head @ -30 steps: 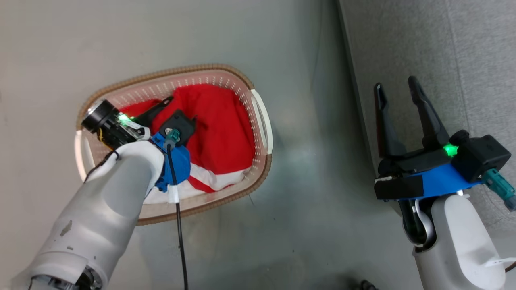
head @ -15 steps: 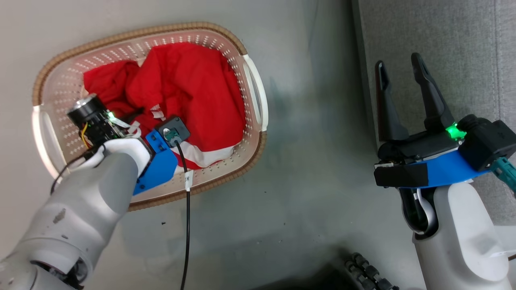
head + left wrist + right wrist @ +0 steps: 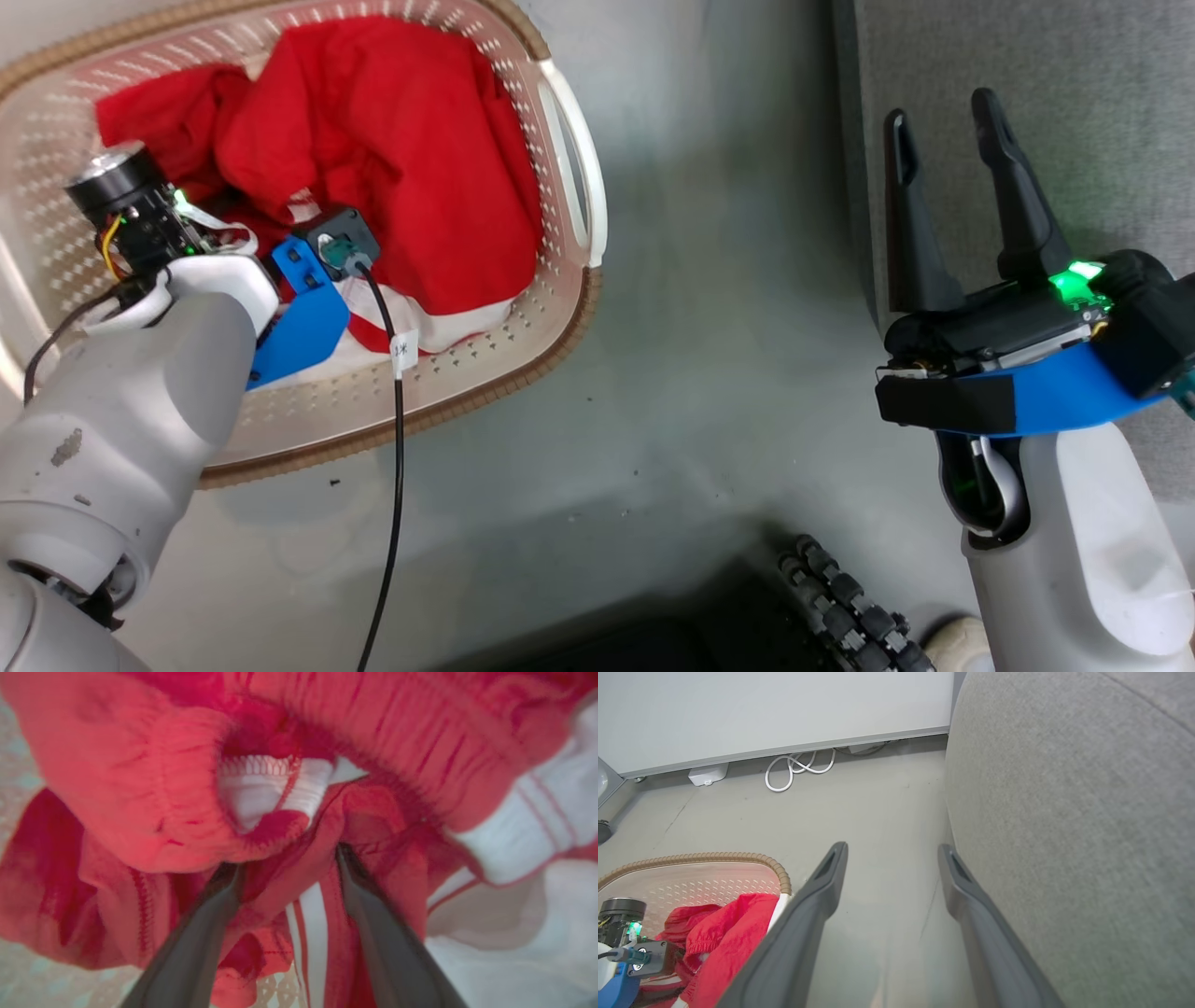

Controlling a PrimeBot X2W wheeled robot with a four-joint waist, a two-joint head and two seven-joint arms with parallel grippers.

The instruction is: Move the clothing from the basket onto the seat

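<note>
Red clothing (image 3: 401, 140) in the basket (image 3: 485, 336) — left tool (image 3: 287, 863) spread among it, right tool (image 3: 941, 107) spread, empty.

fig.: grey floor (image 3: 878, 812), which we view between the fingers (image 3: 819, 896) of the right gripper (image 3: 892, 847). on it, the basket (image 3: 728, 856) stands left of them, the seat (image 3: 1064, 812) just right, and a coiled white cable (image 3: 794, 767) lies beyond the tips.

We're looking at soft, crinkled cloth clothing (image 3: 401, 140), a smooth perforated plastic basket (image 3: 448, 369), and the seat's (image 3: 1074, 93) coarse matt fabric.
</note>
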